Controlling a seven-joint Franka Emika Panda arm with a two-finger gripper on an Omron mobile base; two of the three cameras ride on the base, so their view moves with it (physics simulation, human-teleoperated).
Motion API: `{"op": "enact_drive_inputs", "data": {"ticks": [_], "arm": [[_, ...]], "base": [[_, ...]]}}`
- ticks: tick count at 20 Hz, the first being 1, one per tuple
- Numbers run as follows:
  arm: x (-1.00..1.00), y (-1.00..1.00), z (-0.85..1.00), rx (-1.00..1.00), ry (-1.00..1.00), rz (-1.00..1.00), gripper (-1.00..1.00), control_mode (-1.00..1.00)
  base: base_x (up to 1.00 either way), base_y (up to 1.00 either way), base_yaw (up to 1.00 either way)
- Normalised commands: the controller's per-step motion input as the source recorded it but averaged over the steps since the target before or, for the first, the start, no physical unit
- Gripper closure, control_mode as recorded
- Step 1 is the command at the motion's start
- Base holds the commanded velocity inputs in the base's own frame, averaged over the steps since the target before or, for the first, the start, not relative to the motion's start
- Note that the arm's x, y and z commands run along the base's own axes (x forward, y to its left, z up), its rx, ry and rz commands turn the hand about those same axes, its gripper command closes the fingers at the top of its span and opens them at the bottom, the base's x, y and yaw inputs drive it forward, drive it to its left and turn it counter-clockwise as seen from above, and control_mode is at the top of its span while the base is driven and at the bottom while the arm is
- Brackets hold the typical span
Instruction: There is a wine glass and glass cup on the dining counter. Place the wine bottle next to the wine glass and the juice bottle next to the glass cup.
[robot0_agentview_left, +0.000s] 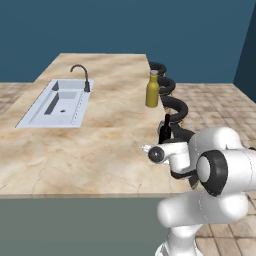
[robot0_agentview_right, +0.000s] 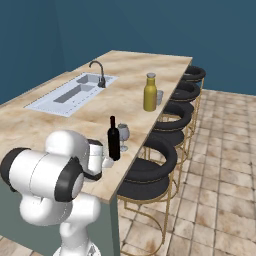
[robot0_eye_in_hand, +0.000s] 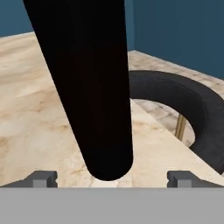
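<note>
Wine bottle (robot0_eye_in_hand: 83, 87) stands upright on the dining counter (robot0_agentview_left: 90, 150), just ahead of the gripper's (robot0_eye_in_hand: 111, 178) two fingertips (robot0_eye_in_hand: 41, 178), and those tips are spread wide with clear daylight between them, so the grip is released and nothing is clamped. From the right base view the slim dark bottle (robot0_agentview_right: 114, 140) sits just ahead of the white hand, near the counter's stool-side edge, and the wine glass (robot0_agentview_right: 123, 135) is right beside it on the far side, close enough that I can't quite say whether the two touch. In the left base view the bottle (robot0_agentview_left: 164, 131) pokes up just beyond the hand, its reddish top showing against a black stool seat (robot0_agentview_left: 180, 111).

Further out from the gripper, well along the same edge, the juice bottle (robot0_agentview_right: 150, 93) stands upright, yellow with its grey cap, and the glass cup (robot0_agentview_right: 159, 97) is tucked just beside it on the stool side, partly hidden behind the bottle. Away to the gripper's left and further along lies the pale sink (robot0_agentview_left: 55, 102) with the black faucet (robot0_agentview_left: 82, 76) at its far rim. Below the counter edge, a black stool (robot0_eye_in_hand: 183, 109) curves past on the gripper's right.
</note>
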Motion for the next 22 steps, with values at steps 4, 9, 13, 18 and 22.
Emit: {"op": "enact_drive_inputs", "data": {"ticks": [4, 9, 13, 18, 22], "arm": [[-0.26, 0.19, 0.05, 0.09, 0.00, -0.02, -1.00, -1.00], [-0.18, 0.22, 0.21, 0.09, 0.00, 0.00, -1.00, -1.00], [-0.12, 0.09, 0.47, 0.06, 0.01, 0.00, -1.00, -1.00], [-0.22, 0.07, 0.52, 0.07, 0.12, 0.00, -1.00, -1.00], [-0.31, 0.01, 0.54, 0.01, 0.21, 0.01, -1.00, -1.00]], "base": [[0.00, 0.00, 0.00], [0.00, 0.00, 0.00], [0.00, 0.00, 0.00], [0.00, 0.00, 0.00], [0.00, 0.00, 0.00]]}}
